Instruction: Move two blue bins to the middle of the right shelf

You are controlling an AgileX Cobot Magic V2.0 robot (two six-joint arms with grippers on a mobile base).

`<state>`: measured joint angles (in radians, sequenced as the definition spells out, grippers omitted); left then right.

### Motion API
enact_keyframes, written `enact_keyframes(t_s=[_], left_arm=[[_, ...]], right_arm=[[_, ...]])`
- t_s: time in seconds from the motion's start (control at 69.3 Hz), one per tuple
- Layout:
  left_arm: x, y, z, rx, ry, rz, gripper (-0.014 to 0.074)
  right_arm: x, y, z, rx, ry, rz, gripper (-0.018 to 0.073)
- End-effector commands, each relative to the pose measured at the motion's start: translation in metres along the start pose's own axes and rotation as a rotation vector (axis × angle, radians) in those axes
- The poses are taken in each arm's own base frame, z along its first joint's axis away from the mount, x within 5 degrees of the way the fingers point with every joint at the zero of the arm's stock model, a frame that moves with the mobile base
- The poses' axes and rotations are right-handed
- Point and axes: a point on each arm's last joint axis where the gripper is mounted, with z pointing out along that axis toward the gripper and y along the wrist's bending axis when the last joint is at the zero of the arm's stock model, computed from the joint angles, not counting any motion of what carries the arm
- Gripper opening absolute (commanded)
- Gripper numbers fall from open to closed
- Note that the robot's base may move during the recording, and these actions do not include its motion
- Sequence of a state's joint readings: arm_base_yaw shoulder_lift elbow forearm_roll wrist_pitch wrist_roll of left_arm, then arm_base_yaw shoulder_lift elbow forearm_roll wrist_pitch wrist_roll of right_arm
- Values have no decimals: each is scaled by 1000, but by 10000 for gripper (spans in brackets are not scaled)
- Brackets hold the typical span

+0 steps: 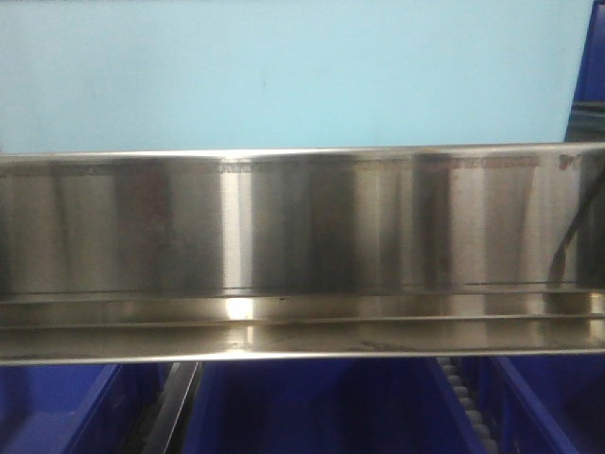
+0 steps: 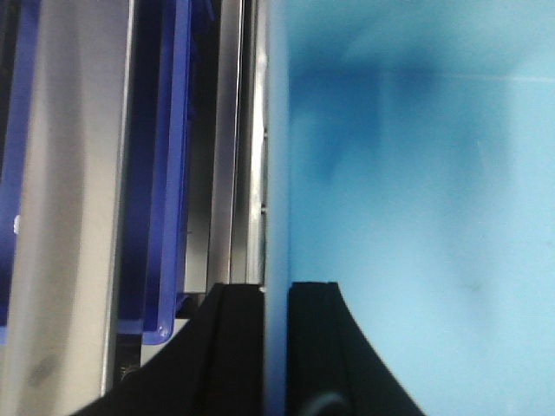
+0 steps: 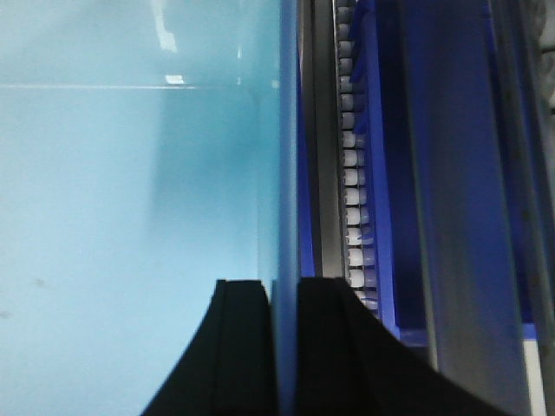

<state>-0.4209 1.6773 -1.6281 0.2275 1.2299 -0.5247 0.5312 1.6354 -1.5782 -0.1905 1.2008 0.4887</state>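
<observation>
A pale blue bin (image 2: 416,217) hangs between both arms, gripped by its two side walls, at the front of a shelving unit. The left gripper (image 2: 276,290) is closed narrow on the bin's left wall, one black finger inside and one outside. The right gripper (image 3: 282,286) pinches the right wall (image 3: 279,173) the same way.

Seen from the front, the bin's pale face (image 1: 284,76) fills the upper frame, above a broad steel shelf rail (image 1: 302,246). Dark blue bins (image 1: 312,407) sit on the level below the rail.

By the look of it, the task is mid-carry. This bin is lifted and held at the shelf front, but it is not set down anywhere that shows. Whether this is the right shelf's middle level, and where the second bin stands, cannot be told from these views. Placing this bin, letting go and handling the other one appear to be left.

Only the wrist cameras show the grips; neither gripper appears in the front view. The right wrist view alone shows clearly a roller track (image 3: 351,173) running just beside the held wall, with a dark blue bin (image 3: 434,173) beyond it. The left wrist view shows steel rails and a dark blue bin rim (image 2: 160,173) near the left wall. Only the front view gives the bin's height against the rail.
</observation>
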Motion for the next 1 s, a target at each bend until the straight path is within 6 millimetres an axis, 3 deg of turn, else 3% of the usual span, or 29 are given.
enact_keyframes(t_s=[0.0, 0.289, 0.606, 0.808, 0.981], left_arm=[[-5, -3, -13, -2, -65, 9, -111], [-4, -21, -60, 32, -222, 61, -111], [-7, -1, -128, 77, -428, 1, -111], [-5, 17, -168, 101, -544, -36, -111], [-4, 20, -172, 87, -566, -35, -111]], right_arm=[[-5, -2, -19, 19, -59, -19, -162], [0, 6, -71, 11, -233, -29, -162], [-3, -4, -131, -60, -439, -10, -162], [-9, -8, -150, -74, -528, -1, -162], [-15, -9, -157, -60, -616, -17, -162]])
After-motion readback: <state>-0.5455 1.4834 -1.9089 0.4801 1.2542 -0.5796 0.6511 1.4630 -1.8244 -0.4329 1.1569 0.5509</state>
